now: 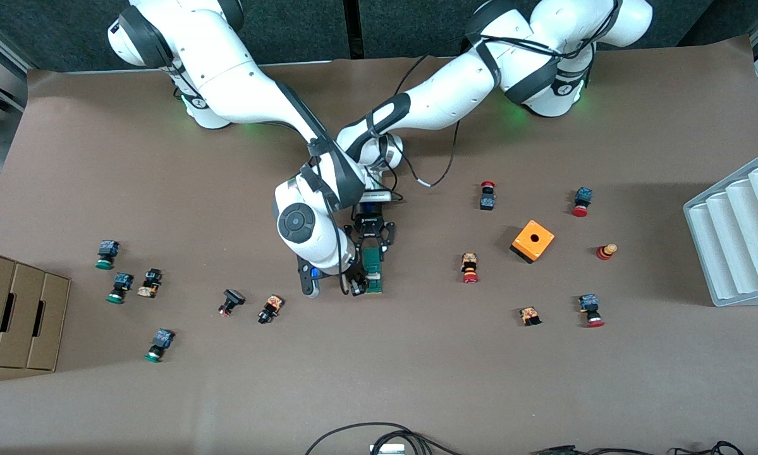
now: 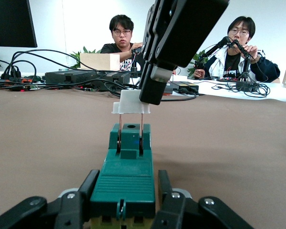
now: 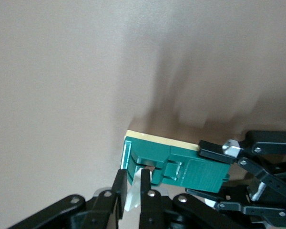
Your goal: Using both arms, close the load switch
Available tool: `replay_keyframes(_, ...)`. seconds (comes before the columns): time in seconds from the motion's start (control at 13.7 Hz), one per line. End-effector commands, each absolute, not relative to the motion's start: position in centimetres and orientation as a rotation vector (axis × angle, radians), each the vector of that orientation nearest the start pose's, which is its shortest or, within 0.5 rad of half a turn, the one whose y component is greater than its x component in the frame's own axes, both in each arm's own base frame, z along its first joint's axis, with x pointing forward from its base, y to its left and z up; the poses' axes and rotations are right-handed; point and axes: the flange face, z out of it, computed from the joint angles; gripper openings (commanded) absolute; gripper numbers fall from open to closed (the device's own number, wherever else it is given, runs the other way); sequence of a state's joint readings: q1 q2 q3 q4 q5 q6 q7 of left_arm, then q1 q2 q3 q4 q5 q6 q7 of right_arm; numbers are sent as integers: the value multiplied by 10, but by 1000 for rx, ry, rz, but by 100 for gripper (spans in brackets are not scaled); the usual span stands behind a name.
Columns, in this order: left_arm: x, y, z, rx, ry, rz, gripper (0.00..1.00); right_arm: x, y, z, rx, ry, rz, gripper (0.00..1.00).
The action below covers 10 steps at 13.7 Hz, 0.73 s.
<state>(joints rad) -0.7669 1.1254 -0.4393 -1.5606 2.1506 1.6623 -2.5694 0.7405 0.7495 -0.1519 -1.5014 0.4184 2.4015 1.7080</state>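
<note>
The load switch [image 1: 373, 268] is a narrow dark-green block lying flat mid-table. My left gripper [image 1: 372, 243] is shut on its body at the end farther from the front camera; in the left wrist view both fingers [image 2: 87, 185] press its sides [image 2: 127, 179]. The white sliding piece [image 2: 131, 102] stands raised above the block on two thin metal rods. My right gripper [image 1: 357, 285] comes down at the nearer end and is shut on that white piece [image 3: 134, 196], fingertips [image 3: 119, 188] on either side of it. The green body [image 3: 190, 169] lies just past them.
Small push-buttons lie scattered; the closest are one [image 1: 270, 308] toward the right arm's end and one [image 1: 470, 267] toward the left arm's end. An orange cube [image 1: 533, 241], a white ridged tray [image 1: 742, 230] and a cardboard box [image 1: 12, 309] sit farther off.
</note>
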Motion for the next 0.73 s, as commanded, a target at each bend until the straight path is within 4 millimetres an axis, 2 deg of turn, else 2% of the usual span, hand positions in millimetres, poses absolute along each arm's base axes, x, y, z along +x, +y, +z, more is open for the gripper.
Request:
replay_keyframes(0.0,342,-577,31,-2405,-88,-2048,55,601,435,233,-2243,1822,155,18)
replay_keyframes(0.66,342,-576,29,-2404,-83,-2047,55,607,441,221,-2246,1814,148,18)
